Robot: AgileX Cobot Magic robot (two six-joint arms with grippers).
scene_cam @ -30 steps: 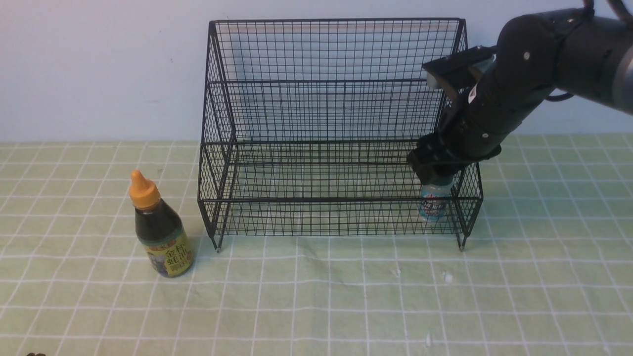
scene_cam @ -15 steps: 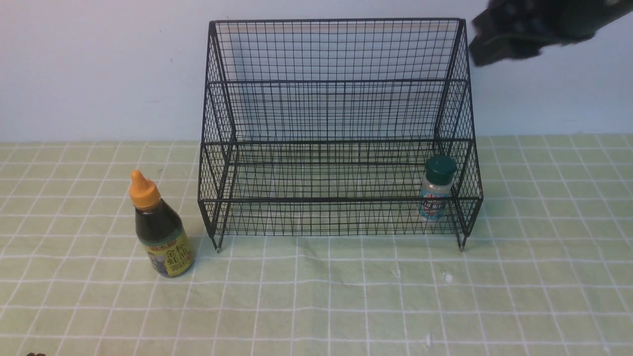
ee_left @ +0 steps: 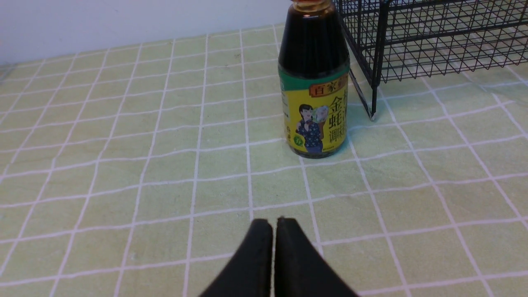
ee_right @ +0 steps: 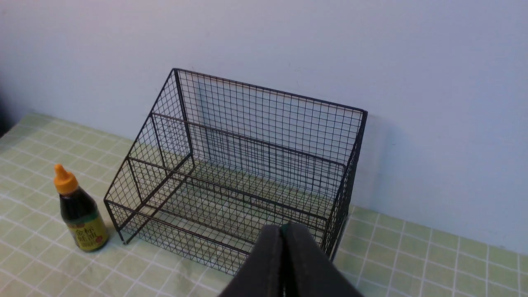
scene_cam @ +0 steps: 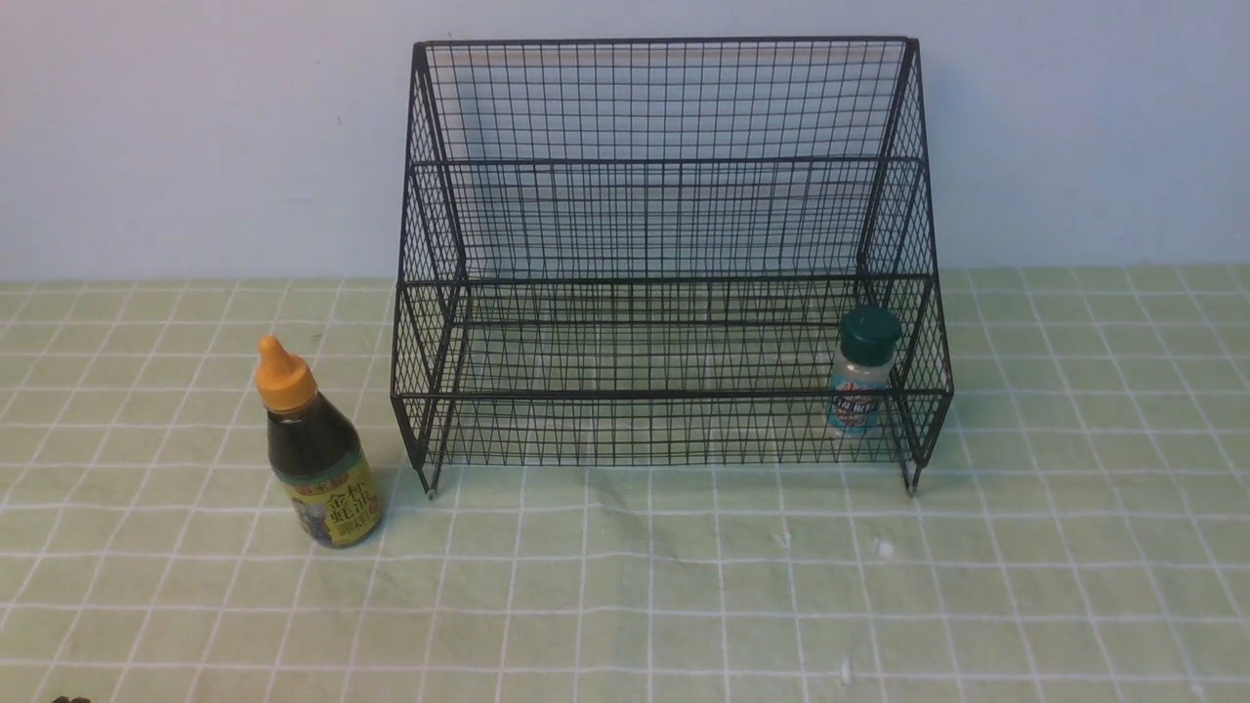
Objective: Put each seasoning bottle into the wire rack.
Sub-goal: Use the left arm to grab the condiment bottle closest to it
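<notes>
Green-capped shaker (scene_cam: 863, 373) is standing in the lower tier of the wire rack (scene_cam: 664, 161), right end — the sauce bottle (scene_cam: 314, 449) is standing outside on the checked cloth (scene_cam: 684, 586), near its left foot. Left gripper (ee_left: 272, 225) and right gripper (ee_right: 284, 231) are sitting closed, empty.

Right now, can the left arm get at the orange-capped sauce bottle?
Probably yes: the oyster sauce bottle stands upright ahead of the left arm's shut jaws, only bare tablecloth between; the wire rack stands beside it.
</notes>
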